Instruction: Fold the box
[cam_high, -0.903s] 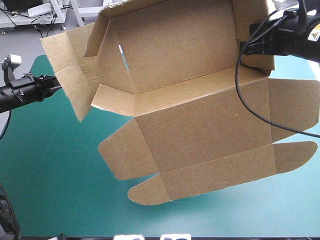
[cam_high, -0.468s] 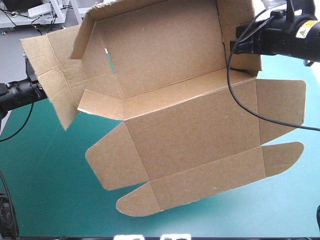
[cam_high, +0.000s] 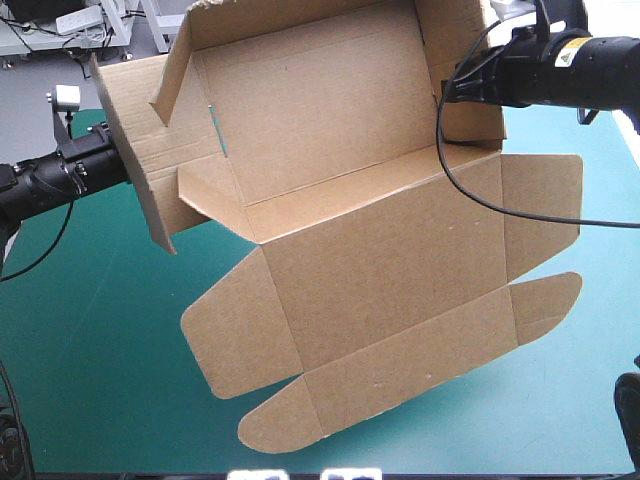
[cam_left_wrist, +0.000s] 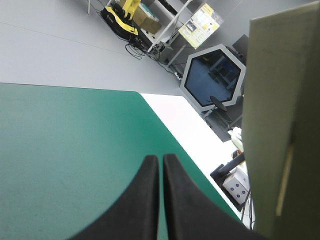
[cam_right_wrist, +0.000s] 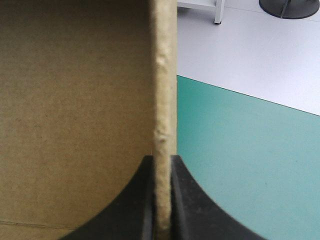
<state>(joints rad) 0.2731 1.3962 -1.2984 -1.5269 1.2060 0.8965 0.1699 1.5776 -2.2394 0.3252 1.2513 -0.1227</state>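
Pinching the box (cam_right_wrist: 75, 100), the right gripper (cam_right_wrist: 162, 162) is pressing its two black fingers all but together on the raw edge of one brown side wall and is carrying the sheet tilted above the teal-green table (cam_high: 90, 350). Meanwhile the left gripper (cam_left_wrist: 160, 159) is pressing its fingers together on nothing, with only a sliver of cover showing between them and a slab of board standing just beside it. In the high view, nearest the camera, the rounded tuck flaps and the long front strip are hanging unfolded. Beyond them the lid panel is lying flat with its side ears spread. Farther off the tray is taking shape: the back wall and right wall are rising, while the left wall is leaning outward with its inner flap sticking loose into the tray. Judging by that, the job is sitting near its middle, since no wall looks tucked or locked and the left end is waiting to be folded in. In the high view the left wall is hiding the left gripper's tips, so whether they are touching the board cannot be told. The box's far edge is running out of the picture, and whether its lowest flap is resting on the table is unclear.
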